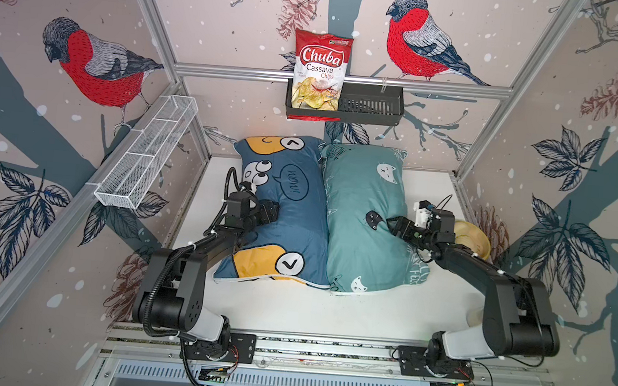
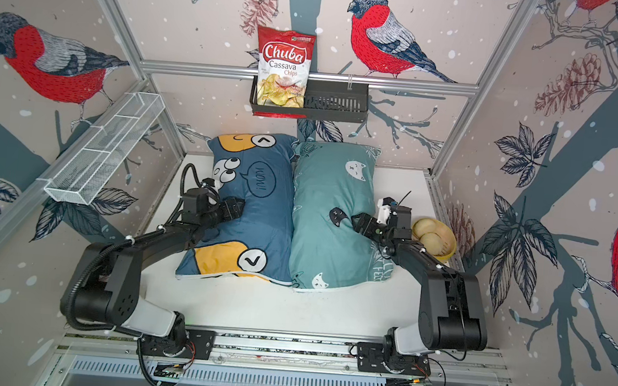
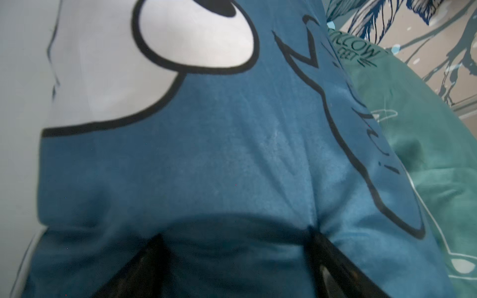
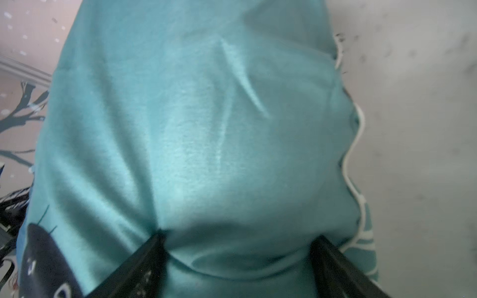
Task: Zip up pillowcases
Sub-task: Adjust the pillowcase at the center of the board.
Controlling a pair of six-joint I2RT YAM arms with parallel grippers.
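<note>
Dark blue pillowcase and teal pillowcase lie touching just in front of the black basket, which holds a chips bag.
Left gripper and right gripper, jaws spread wide, press into blue and teal fabric. Right of the basket, a yellow bowl of pale round items is half hidden by the right arm; zips unclear.

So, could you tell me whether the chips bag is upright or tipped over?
Upright: the chips bag stands in the black basket, its top rising well above the basket's rim.
</note>
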